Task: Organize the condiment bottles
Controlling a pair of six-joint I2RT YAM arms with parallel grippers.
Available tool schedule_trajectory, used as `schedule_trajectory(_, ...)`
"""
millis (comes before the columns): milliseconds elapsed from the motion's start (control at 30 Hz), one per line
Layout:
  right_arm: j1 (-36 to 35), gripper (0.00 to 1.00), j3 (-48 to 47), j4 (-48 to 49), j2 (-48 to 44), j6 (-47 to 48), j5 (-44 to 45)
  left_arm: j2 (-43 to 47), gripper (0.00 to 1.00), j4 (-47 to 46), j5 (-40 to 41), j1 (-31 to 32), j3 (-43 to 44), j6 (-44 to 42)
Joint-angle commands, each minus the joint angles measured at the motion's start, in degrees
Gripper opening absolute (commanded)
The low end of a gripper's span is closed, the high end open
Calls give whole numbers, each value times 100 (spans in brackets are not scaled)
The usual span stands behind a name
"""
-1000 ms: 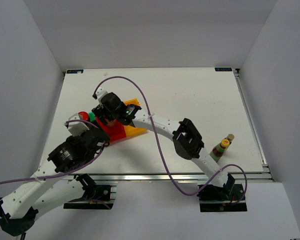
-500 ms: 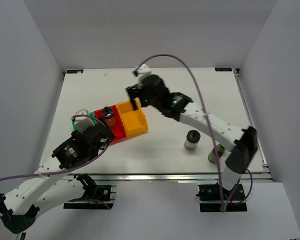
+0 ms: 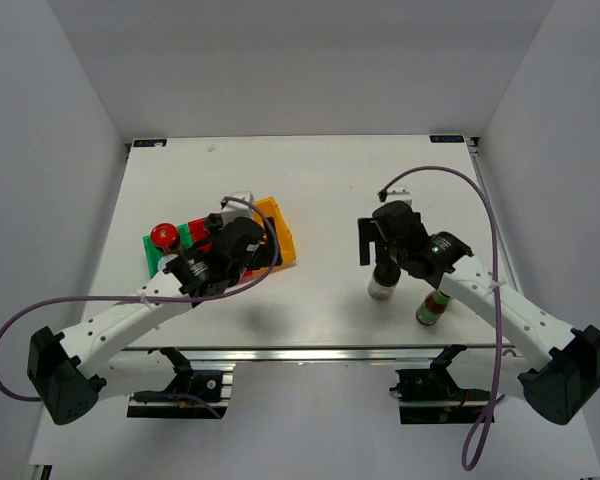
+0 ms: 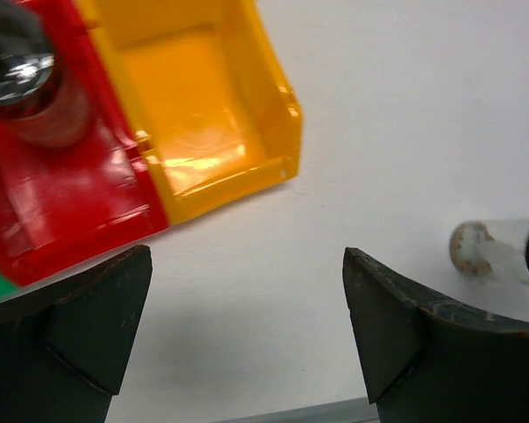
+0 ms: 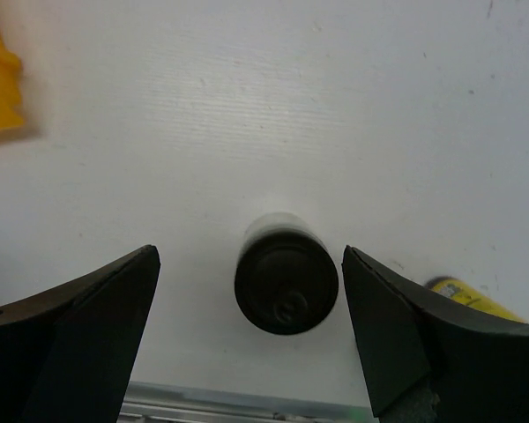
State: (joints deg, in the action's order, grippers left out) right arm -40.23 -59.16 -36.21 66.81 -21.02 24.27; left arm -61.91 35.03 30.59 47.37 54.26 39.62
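- Standing upright on the white table (image 3: 330, 180), right of centre and near the front edge, is the black-lidded jar (image 5: 286, 282).
- The sauce bottle (image 3: 432, 308) stands just beside it, further right.
- The right gripper (image 5: 249, 256) hovers above the jar, jaws spread wide, holding nothing.
- A silver-lidded jar (image 4: 13, 57) sits in the red bin (image 4: 70, 203), and a red-lidded jar (image 3: 163, 236) in the green bin (image 3: 155, 262).
- The left gripper (image 4: 247, 256) hangs over the yellow bin (image 4: 203, 123), fingers apart and empty.
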Motion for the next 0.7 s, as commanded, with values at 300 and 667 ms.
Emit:
schedule_trajectory(300, 103, 89, 914, -106, -300, -385, -142, -155, 98, -990, -1161, 9, 111, -886)
schedule_trajectory(667, 322, 82, 1029, 43, 34, -482, -212, 3, 98, -796, -897, 9, 23, -815)
